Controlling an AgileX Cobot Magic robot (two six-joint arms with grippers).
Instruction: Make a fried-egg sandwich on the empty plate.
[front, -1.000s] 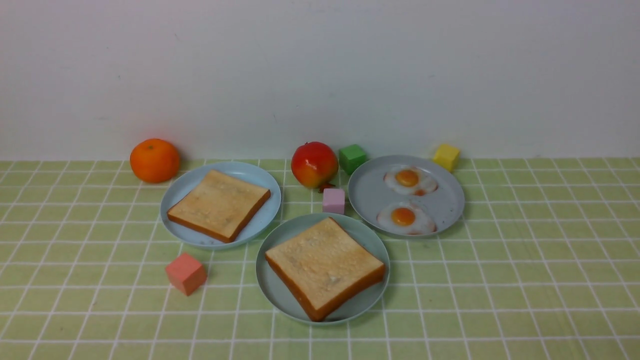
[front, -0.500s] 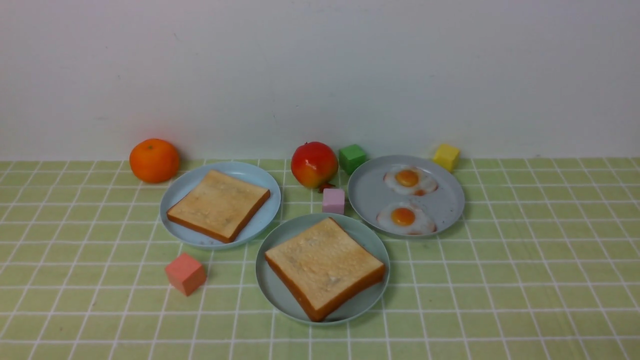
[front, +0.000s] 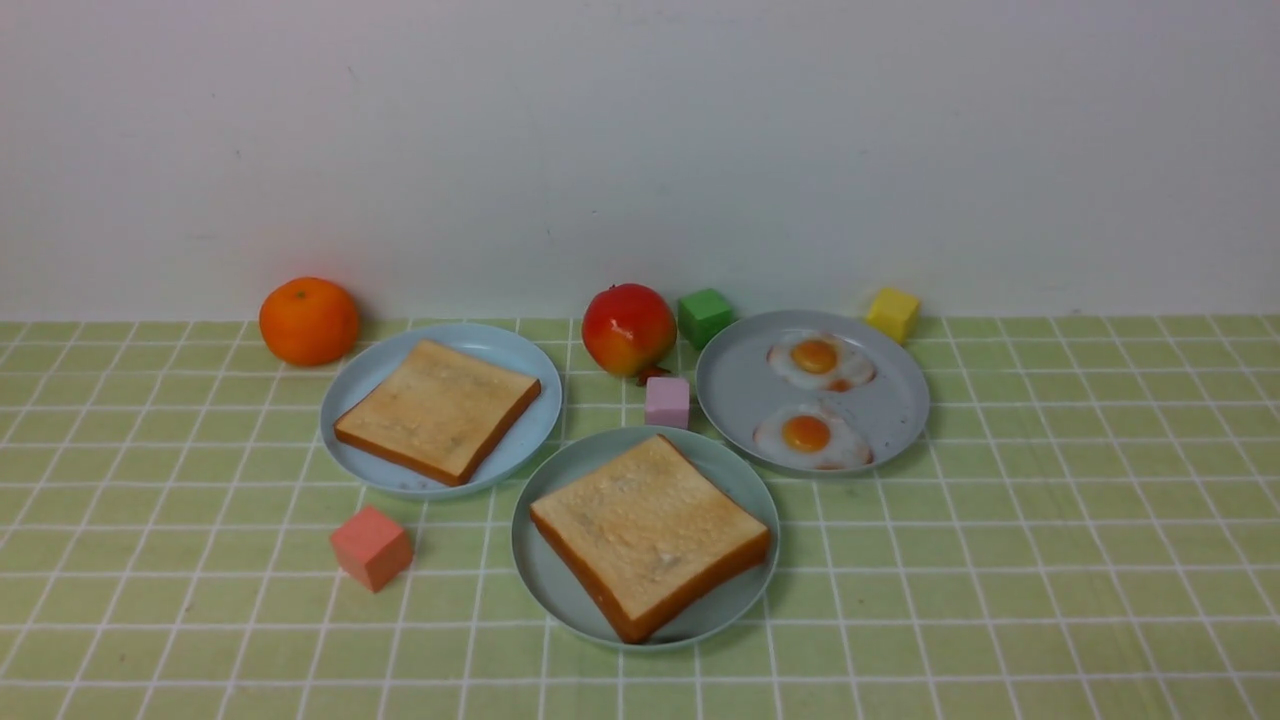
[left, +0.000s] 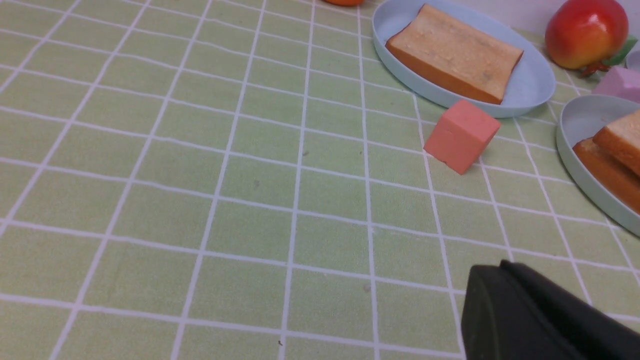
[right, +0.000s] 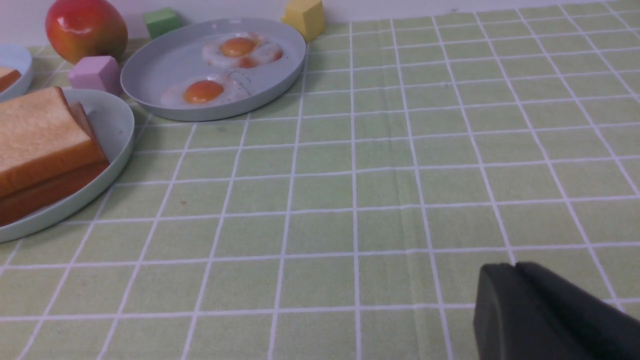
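Note:
The pale teal-green plate (front: 548, 585) sits front centre and carries golden toast (front: 648, 528). In the right wrist view this plate (right: 117, 125) holds two stacked slices, an upper one (right: 35, 130) and a lower one (right: 45, 195); no egg shows between them. Two fried eggs (front: 820, 362) (front: 810, 437) lie on the grey plate (front: 740, 385). Another toast slice (front: 438, 408) lies on the sky-blue plate (front: 500, 350). My left gripper (left: 500, 265) is shut and empty over bare cloth. My right gripper (right: 515, 267) is shut and empty, to the right of the plates. Neither shows in the front view.
An orange (front: 309, 320) and a red apple (front: 629, 329) stand by the back wall. A green cube (front: 704, 316), yellow cube (front: 893, 313), pink cube (front: 667, 401) and coral cube (front: 371, 546) lie among the plates on the green checked cloth.

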